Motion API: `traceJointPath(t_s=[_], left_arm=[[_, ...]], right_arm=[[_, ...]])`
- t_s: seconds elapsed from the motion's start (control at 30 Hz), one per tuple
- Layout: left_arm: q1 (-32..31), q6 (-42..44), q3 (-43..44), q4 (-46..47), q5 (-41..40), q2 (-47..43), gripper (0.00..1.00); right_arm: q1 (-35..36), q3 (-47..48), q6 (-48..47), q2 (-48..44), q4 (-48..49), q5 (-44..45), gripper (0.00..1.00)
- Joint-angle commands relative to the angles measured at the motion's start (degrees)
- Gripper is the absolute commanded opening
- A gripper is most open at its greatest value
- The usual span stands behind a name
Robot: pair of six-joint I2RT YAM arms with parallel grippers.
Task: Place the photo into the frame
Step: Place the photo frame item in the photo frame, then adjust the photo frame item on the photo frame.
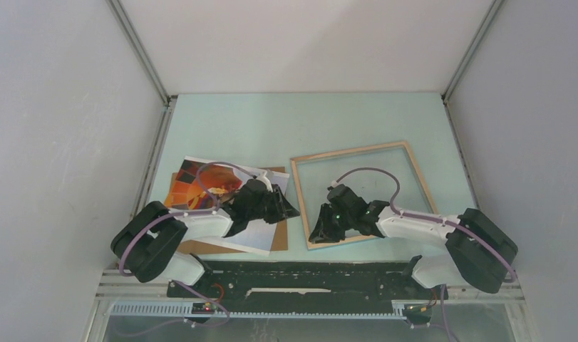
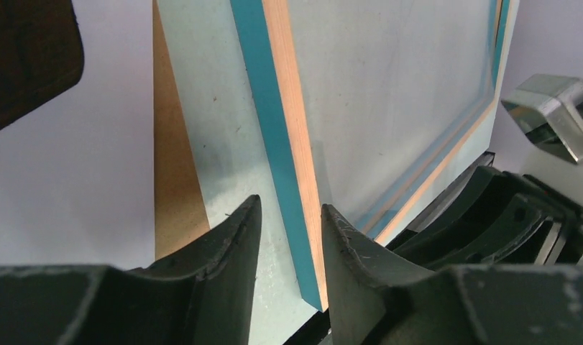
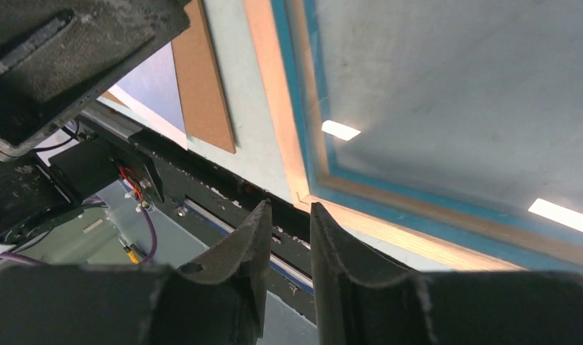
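At nine o'clock on the table (image 1: pixel 271 121), the photo (image 1: pixel 200 187) lies on a brown board (image 1: pixel 279 239), partly hidden under the left gripper (image 1: pixel 284 206), whose fingers are parted. The frame (image 1: pixel 350 150) lies at three o'clock. The right gripper (image 1: pixel 320 231) hides its seven-o'clock corner; its fingers are narrowly gapped, and I cannot tell whether they grip anything.

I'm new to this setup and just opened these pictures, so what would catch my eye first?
The frame, a thin light-wood rectangle with blue edges, lies right of centre on the pale green table, the right gripper at its near-left corner. Left of it the photo, bright orange and red, lies on a brown backing board, with the left gripper over its right side.
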Motion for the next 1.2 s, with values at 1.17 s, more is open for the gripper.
traceJointPath(t_s=[1.17], left_arm=[[-1.69, -2.43, -1.19, 5.06, -0.04, 6.32, 0.49]], right_arm=[[6.19, -0.07, 3.95, 2.65, -0.88, 21.87, 0.36]])
